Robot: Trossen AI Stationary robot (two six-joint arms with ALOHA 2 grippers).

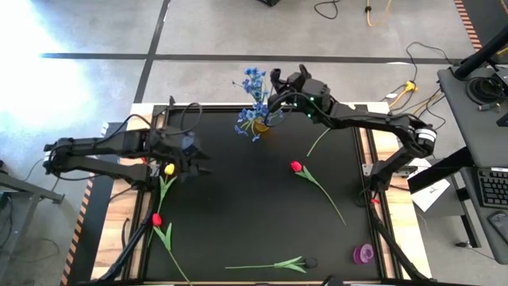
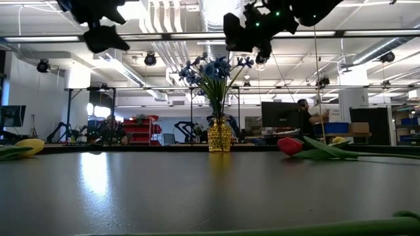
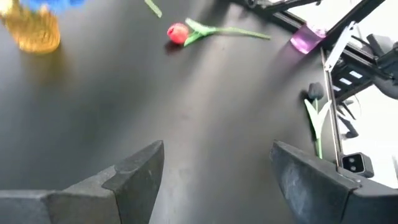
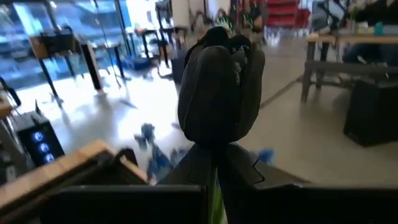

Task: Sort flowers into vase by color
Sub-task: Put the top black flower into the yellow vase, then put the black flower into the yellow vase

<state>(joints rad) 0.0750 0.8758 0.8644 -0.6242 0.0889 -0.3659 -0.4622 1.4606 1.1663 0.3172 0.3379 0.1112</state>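
A gold vase (image 1: 263,125) (image 2: 220,135) near the table's far edge holds blue sprigs (image 1: 254,99). My right gripper (image 1: 278,86) (image 4: 216,186) is just right of the sprigs, above the vase, shut on a near-black tulip (image 4: 219,87). My left gripper (image 1: 203,162) (image 3: 217,168) hangs open over bare table at the left. Lying flat on the table are a yellow tulip (image 1: 168,168), a second yellow tulip, a red tulip (image 1: 156,218), a second red tulip (image 1: 296,167) (image 3: 177,32) and another near-black tulip (image 1: 311,260). My right gripper pinches the near-black tulip's green stem (image 4: 215,198) just under the head, between its two fingers. The fingers come level, from the table's right. The head stands upright above the fingers, lifted clear of the table. The lower stem is partly hidden by the gripper.
A small purple cup (image 1: 364,254) (image 3: 306,40) stands near the table's near right corner. The second yellow tulip (image 1: 317,143) lies under the right arm. Open black tabletop (image 1: 238,206) lies in the middle. Cables and a desk are off the table's right side.
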